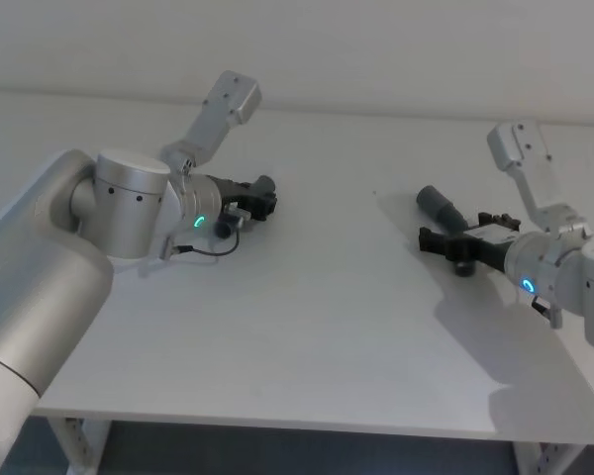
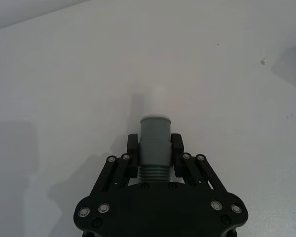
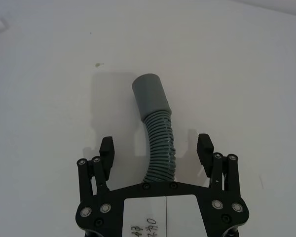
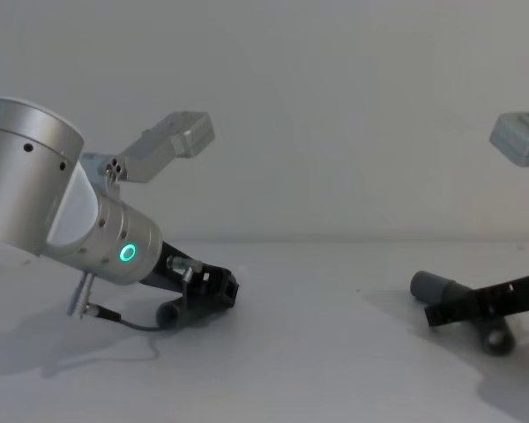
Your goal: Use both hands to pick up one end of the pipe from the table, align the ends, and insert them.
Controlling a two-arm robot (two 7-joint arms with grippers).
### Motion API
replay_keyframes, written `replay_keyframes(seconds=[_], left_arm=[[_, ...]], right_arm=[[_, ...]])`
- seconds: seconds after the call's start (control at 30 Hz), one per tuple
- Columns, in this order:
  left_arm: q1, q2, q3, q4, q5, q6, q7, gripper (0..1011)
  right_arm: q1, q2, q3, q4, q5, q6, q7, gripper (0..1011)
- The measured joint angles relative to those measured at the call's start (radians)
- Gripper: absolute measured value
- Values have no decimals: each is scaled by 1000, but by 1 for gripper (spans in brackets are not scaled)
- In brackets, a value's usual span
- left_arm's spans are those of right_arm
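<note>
At the left of the head view, the left gripper (image 1: 264,199) is clamped on a dark ribbed hose (image 2: 153,173) at its smooth grey collar (image 2: 155,133). A matte grey spigot (image 2: 155,101) juts past the fingertips over bare table (image 2: 64,74). At right, the right gripper (image 3: 156,147) stands apart, fingers either side of the other hose (image 3: 161,153), curved and ribbed, not touching it. Its smooth socket cuff (image 3: 150,94) lies beyond them. Wide white surface separates both grippers.
</note>
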Motion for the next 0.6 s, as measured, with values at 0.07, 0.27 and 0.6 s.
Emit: replay_keyframes(seconds=[0.07,0.27,0.6], left_arm=[[0,0,0,0,0,0,0,383],[0,0,0,0,0,0,0,383],[0,0,0,0,0,0,0,383]], right_arm=[[1,-2,1,4,0,3,0,987],[3,-8,2,10,0,5,1,853],[5,-11,4,16,-1,8,2,695]])
